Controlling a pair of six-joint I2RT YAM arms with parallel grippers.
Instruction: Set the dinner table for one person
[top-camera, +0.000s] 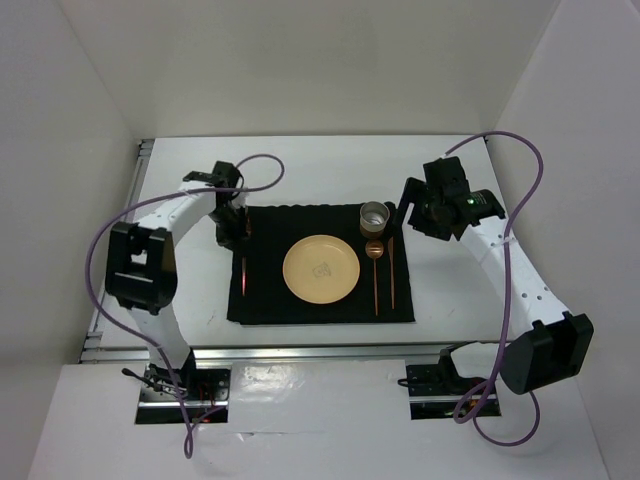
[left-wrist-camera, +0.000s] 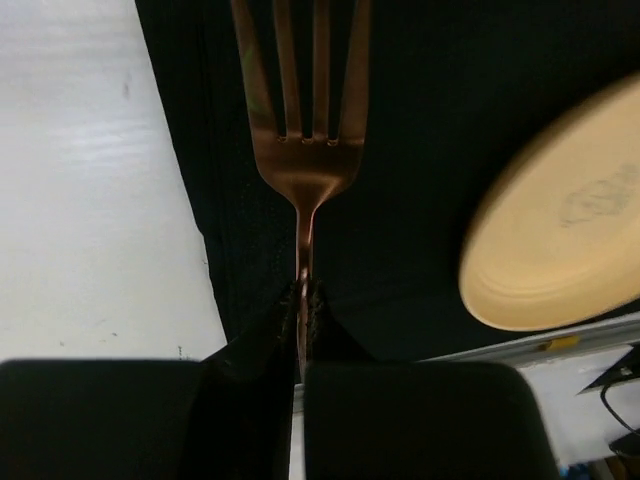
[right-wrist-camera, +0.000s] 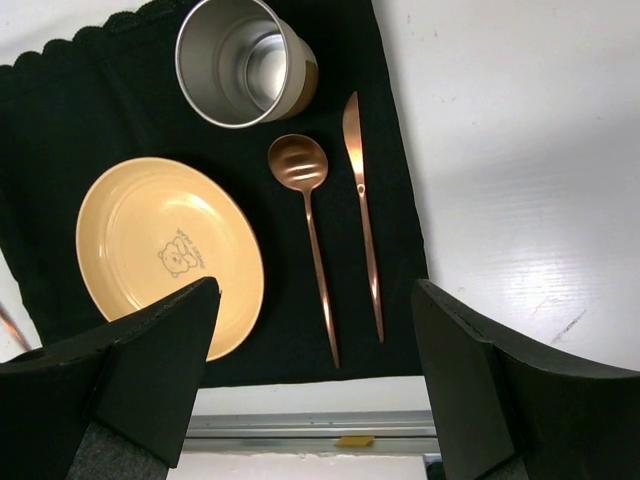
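Observation:
The white dinner table carries a black placemat. On the mat sit a yellow plate, a metal cup, a copper spoon and a copper knife. My left gripper is over the mat's left side, shut on the handle of a copper fork whose tines point away from the fingers. The fork lies left of the plate. My right gripper hovers open and holds nothing, above the spoon and knife, near the cup.
Metal rails run along the table's near edge, and white walls close in the far and side edges. Purple cables loop off both arms. Bare white tabletop lies to the right of the mat and to its left.

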